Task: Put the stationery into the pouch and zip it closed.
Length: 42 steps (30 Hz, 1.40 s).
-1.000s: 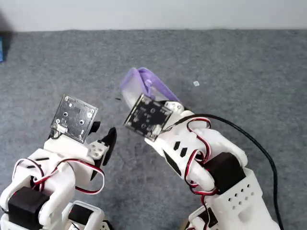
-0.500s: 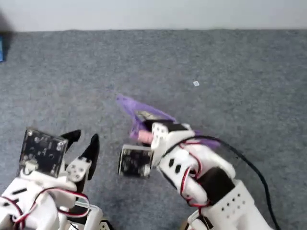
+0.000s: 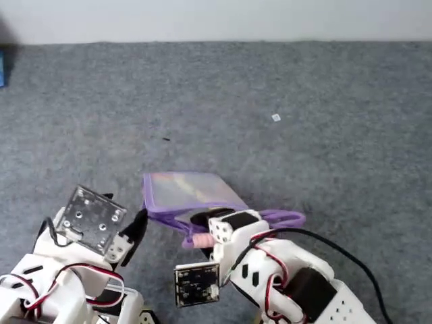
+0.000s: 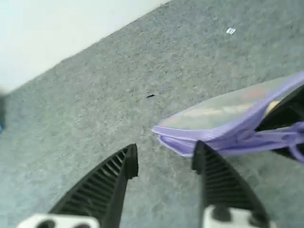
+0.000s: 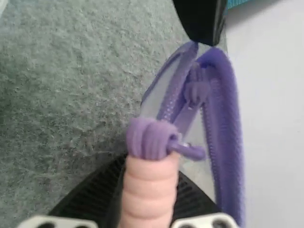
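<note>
Grey carpet (image 3: 324, 101) stretches to a white wall (image 3: 216, 20) behind two robot arms that face a purple pouch (image 3: 185, 192) set between them. The right gripper (image 5: 149, 178) has its fingers clamped on a pink ribbed tab (image 5: 146, 202) knotted to the pouch's purple zip cord (image 5: 152, 137), and the pouch's zip edge stretches away just beyond the fingertips. The left gripper (image 4: 164, 159) hovers above the carpet with its black fingers (image 4: 116, 178) spread apart, one fingertip just beside the pouch's near corner, though whether they touch cannot be told.
</note>
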Available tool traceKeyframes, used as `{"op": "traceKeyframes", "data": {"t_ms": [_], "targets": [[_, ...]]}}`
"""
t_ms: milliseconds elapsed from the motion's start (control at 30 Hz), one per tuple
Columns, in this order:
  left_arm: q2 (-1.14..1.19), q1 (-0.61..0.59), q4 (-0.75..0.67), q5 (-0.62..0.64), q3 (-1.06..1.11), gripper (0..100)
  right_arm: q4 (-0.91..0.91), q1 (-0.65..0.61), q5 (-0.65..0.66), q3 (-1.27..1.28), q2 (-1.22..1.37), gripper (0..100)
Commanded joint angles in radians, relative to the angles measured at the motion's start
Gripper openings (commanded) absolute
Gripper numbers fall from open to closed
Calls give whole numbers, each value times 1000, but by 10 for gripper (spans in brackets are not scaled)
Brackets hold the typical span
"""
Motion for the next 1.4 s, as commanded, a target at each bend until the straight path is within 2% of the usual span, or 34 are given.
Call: {"op": "traceKeyframes", "data": {"t_ms": [0,167,333,567,900,1167,1367], "targets": [[5,3,21,-97,22,269,10,10,6,3,-28,7],[5,-5,23,-195,25,271,1,90,9,41,-56,7],[5,0,23,-245,27,272,2,107,9,68,-81,7],[5,2,21,-255,31,272,-1,127,9,115,-134,7],[5,157,-11,-252,113,269,-91,128,9,124,-143,7],[5,149,-227,-209,202,269,-85,127,11,124,-143,7],[5,77,-278,-215,213,269,-85,128,11,124,-143,7]]}}
